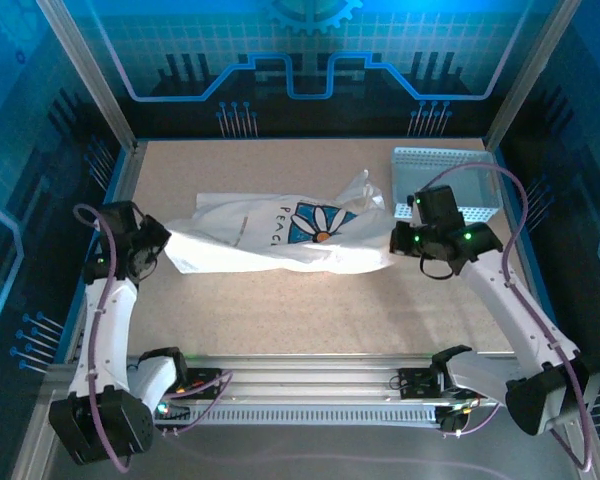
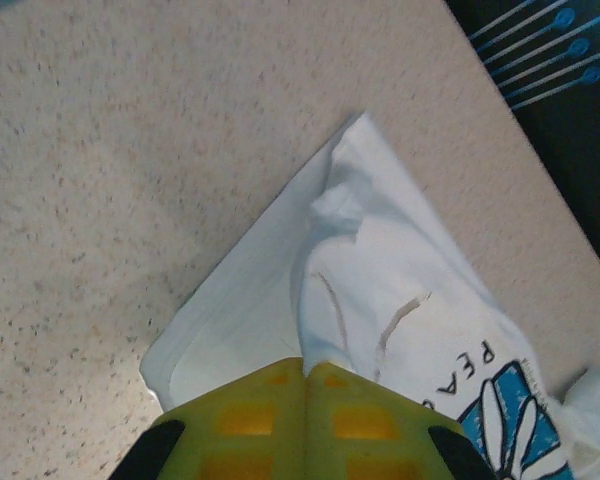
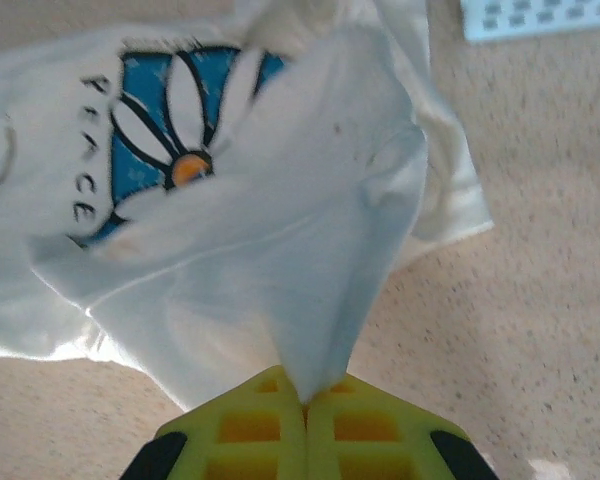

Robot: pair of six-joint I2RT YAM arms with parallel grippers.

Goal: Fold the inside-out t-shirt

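Strung out left to right across the middle of the table (image 1: 280,320): a white shirt (image 1: 260,240), bunched and creased rather than flat. Caught at its left end by the left gripper (image 1: 158,248) and at its right end by the right gripper (image 1: 395,242), both well above the tabletop. Near the shirt's middle, a blue print (image 1: 315,222) with white daisy petals and an orange centre, dark letters reading "PEAC" just to its left. Behind the print, a loose peak of cloth standing up, just beside the near left corner of a pale blue perforated basket (image 1: 450,170); touching or not, cannot tell. Basket at the back right of the table, right behind the right gripper. From the left wrist: yellow fingers (image 2: 250,420) pressed together with no gap, a ridge of white cloth coming up out of the seam between them, so clamped on the shirt. Beyond the ridge, a pointed corner of cloth lying flat on the speckled tabletop, two thin dark curved lines on the fabric, and the letters and blue print at the lower right. From the right wrist: the same closed yellow fingers (image 3: 370,425), a tapering fold of shirt nipped between them and fanning out toward the daisy and the word "PEACE". Past that, more cloth spread on the table, and a corner of the basket at the upper right, apart from the shirt.
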